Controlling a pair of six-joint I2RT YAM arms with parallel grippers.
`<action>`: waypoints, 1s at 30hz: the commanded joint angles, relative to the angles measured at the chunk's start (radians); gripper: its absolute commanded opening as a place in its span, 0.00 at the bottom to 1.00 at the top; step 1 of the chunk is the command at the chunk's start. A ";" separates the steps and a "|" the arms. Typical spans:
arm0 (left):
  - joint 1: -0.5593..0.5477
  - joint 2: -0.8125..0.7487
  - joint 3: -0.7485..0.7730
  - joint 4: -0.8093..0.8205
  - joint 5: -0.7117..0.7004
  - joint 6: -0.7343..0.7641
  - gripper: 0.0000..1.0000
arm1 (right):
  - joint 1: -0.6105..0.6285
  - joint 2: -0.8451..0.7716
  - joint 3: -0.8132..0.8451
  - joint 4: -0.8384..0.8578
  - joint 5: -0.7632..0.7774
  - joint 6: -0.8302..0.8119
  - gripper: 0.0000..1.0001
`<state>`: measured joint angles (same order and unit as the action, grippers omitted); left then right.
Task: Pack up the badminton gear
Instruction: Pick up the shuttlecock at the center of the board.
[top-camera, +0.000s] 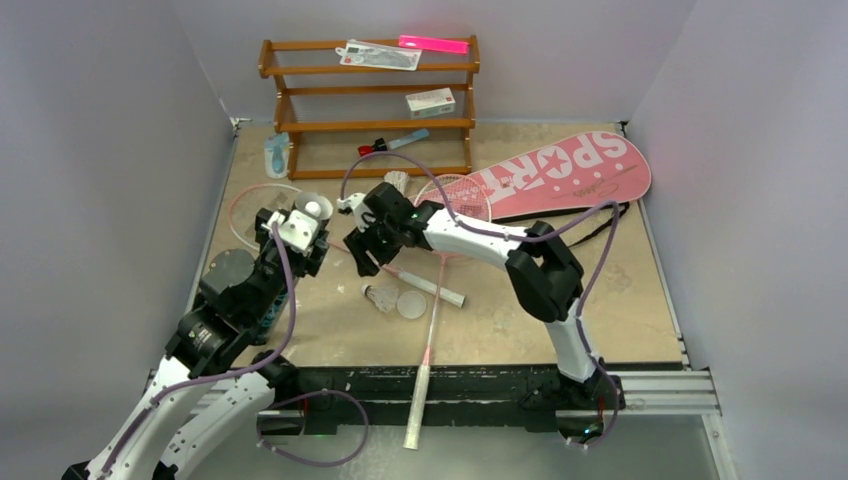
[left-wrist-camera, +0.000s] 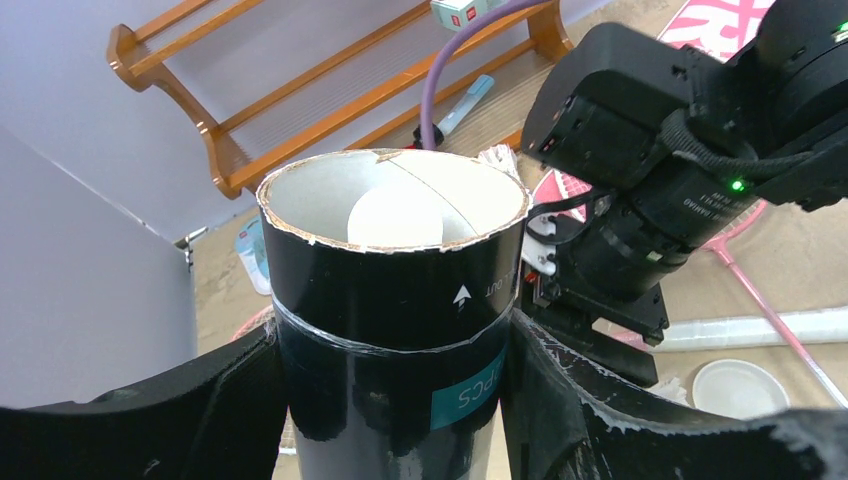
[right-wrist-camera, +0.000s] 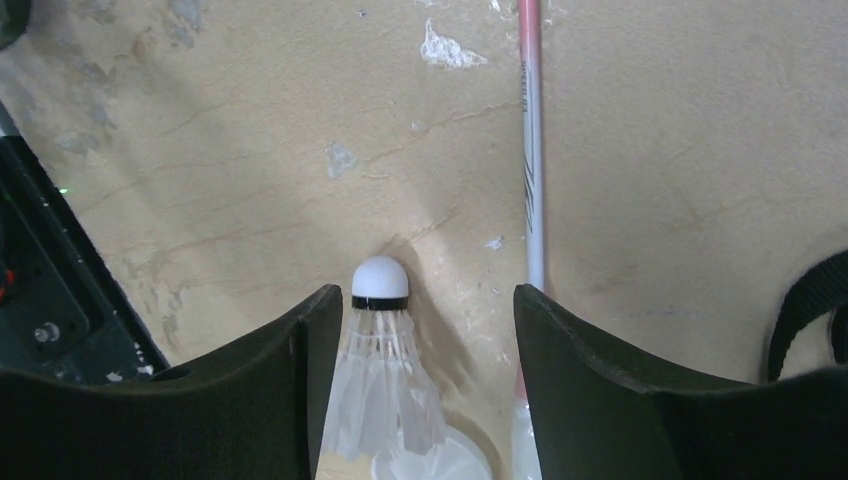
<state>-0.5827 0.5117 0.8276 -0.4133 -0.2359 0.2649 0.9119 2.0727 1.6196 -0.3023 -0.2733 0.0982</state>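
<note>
Clamped upright in the left gripper, the black tube gaped open; the right gripper, fingers wide, hovered over a feather shuttlecock, cork forward, just beside it.

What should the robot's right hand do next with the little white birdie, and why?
Probably lower the right gripper and close it on the shuttlecock. The shuttlecock lies on the table, below the open fingers, so it does not look gripped yet. The left gripper holds the black tube upright, open end up, ready to take it.
</note>
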 joint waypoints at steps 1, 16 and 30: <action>0.003 -0.015 0.036 0.034 -0.023 0.044 0.36 | 0.047 0.047 0.127 -0.131 0.055 -0.076 0.66; 0.004 -0.015 0.056 -0.042 0.028 0.038 0.36 | 0.152 0.202 0.300 -0.309 0.261 -0.160 0.56; 0.003 -0.025 0.118 -0.121 0.092 0.006 0.36 | 0.144 -0.030 0.109 -0.119 0.226 -0.081 0.32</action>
<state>-0.5827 0.5007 0.8722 -0.5411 -0.1780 0.2798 1.0710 2.2356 1.8126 -0.5434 -0.0387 -0.0402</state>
